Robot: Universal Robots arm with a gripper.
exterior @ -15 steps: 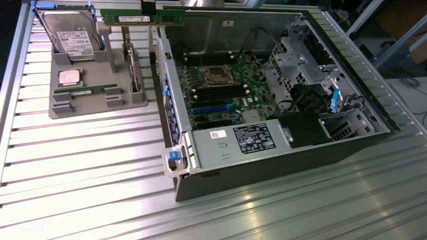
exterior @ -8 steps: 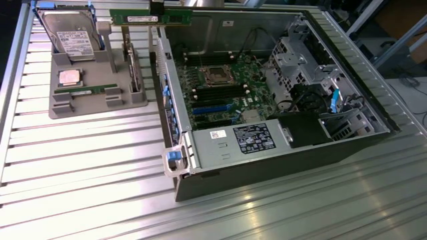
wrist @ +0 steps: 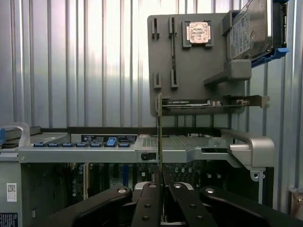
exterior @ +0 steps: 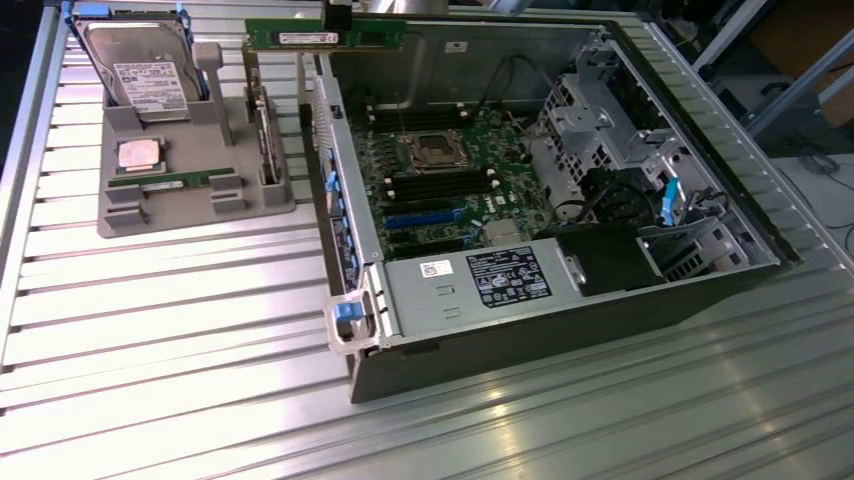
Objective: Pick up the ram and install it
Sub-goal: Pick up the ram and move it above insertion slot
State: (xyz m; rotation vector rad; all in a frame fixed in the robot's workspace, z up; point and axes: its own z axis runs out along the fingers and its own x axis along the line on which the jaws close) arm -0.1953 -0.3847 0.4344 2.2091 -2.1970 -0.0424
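The ram (exterior: 327, 37) is a long green stick with a white sticker. It hangs level in the air above the far rim of the open computer case (exterior: 694, 300), close to the grey parts holder (exterior: 200, 190). My gripper (exterior: 339, 22) comes down from above and is shut on the stick's top edge. In the wrist view the ram (wrist: 160, 137) shows edge-on as a thin vertical strip, running away from my gripper (wrist: 161, 182) between the black fingers (wrist: 147, 203). The motherboard's black memory slots (exterior: 441, 186) lie inside the case, beside the processor socket (exterior: 434, 150).
The holder carries a hard drive (exterior: 140, 65), a silver processor chip (exterior: 139, 155), an upright expansion card (exterior: 271, 130) and another green stick (exterior: 167, 184) lying in a slot. The case has a power supply (exterior: 481, 280), cables and drive cages (exterior: 601, 120). Ribbed metal table (exterior: 174, 330) all around.
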